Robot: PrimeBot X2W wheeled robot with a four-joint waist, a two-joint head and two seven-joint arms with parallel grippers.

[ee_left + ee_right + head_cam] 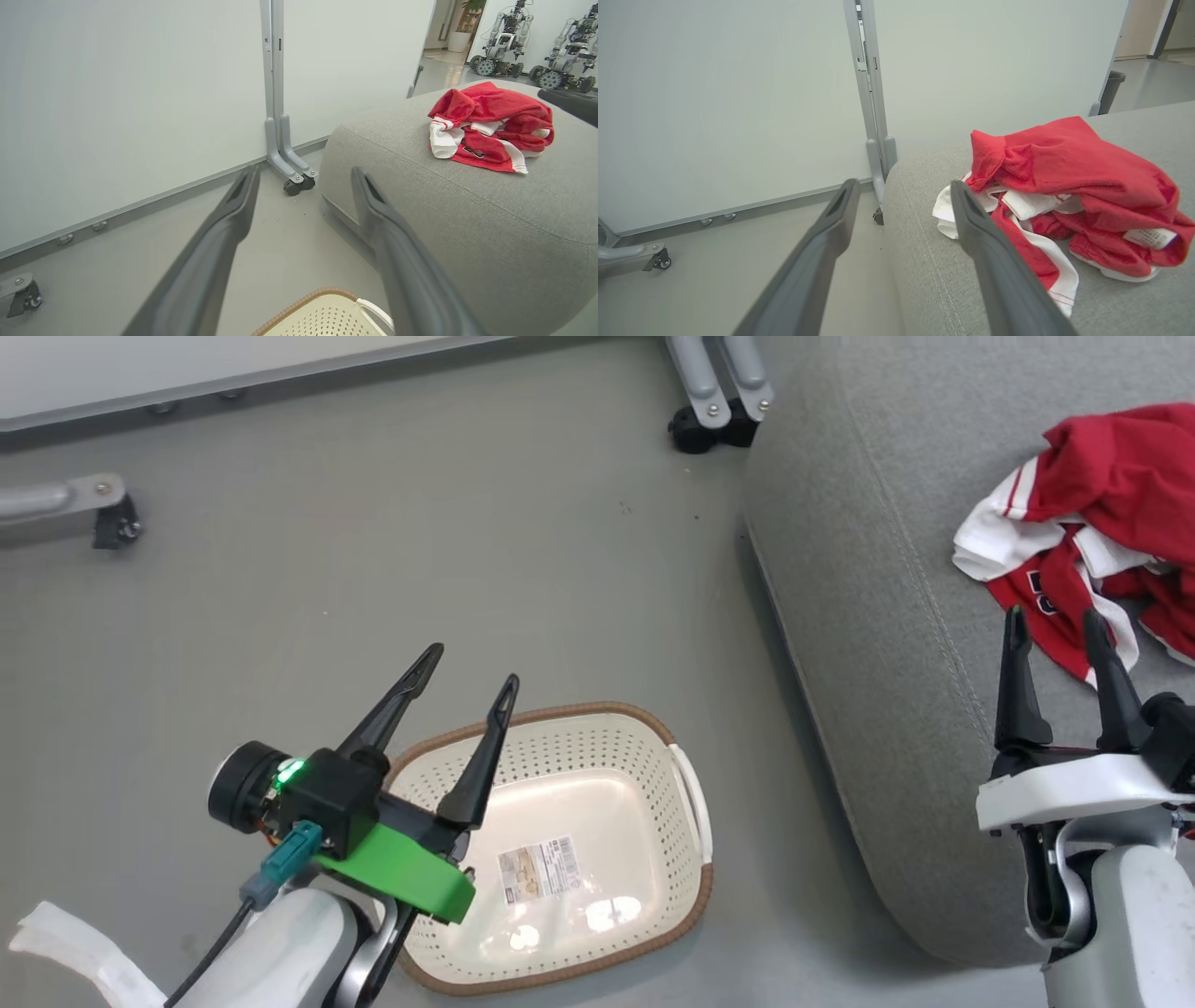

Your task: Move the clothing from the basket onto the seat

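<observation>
The red clothing point(1097, 523) with white trim lies crumpled in a heap on the grey seat point(868, 616), at the right of the head view. The same heap of clothing point(490, 126) point(1069, 200) rests on the seat point(467, 219) point(934, 280) in both wrist views. On the floor stands the cream basket point(597, 803), its barcode sticker showing on the bare bottom; one corner of the basket point(322, 317) shows below my left fingers. My left gripper point(471, 667) point(303, 177) hangs open above the basket's left rim. My right gripper point(1055, 625) point(901, 186) is open over the seat, just short of the clothing.
A white partition wall point(140, 93) on wheeled grey feet point(714, 401) runs along the far side of the grey floor. Another caster foot point(103, 513) sits at the far left. Other robots point(504, 37) stand in the background beyond the seat.
</observation>
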